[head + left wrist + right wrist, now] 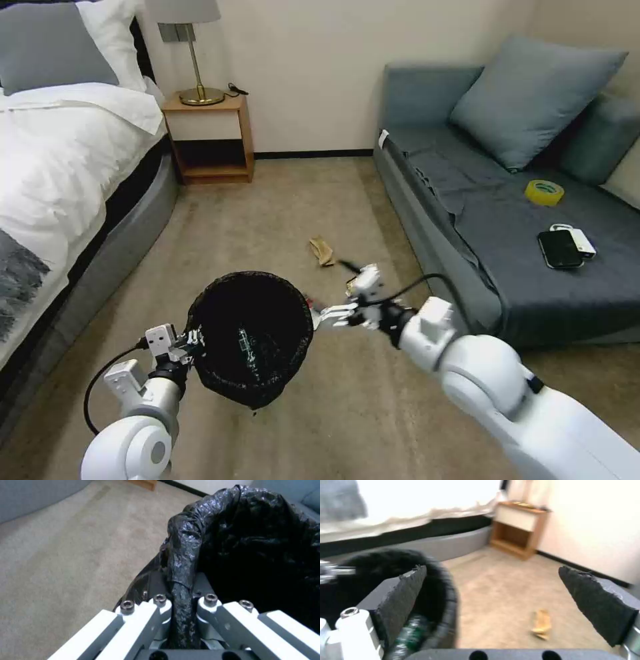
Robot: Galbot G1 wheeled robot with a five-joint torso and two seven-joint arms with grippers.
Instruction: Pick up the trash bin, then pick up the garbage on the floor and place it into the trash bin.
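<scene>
My left end effector (181, 605) is clamped on the rim of the trash bin (250, 333), the folded black liner pinched between its fingers. I hold the bin off the carpet, low in front of me and tipped a little toward my right side, so its mouth faces where the other arm works and a drop is short.

My right end effector (353, 297) hangs just beside that rim, on the sofa (480, 220) side, its padded fingers (405, 597) spread wide with nothing between them. From its wrist camera I look down past one pad into the bin, where a clear bottle with a green label (408, 635) lies against the liner; so that piece at least is in.

The crumpled tan paper (321, 251) lies on the carpet beyond my right end effector, between the bin and the nightstand (210, 137), well clear of the sofa base. I judge it to be the piece to fetch; the wide fingers suit a loose, flattish scrap. Something reddish shows at the bin's edge by my right fingers, but I cannot tell what it is.

A yellow tape roll (544, 192) and a black phone (560, 249) sit on the sofa; neither is litter.
</scene>
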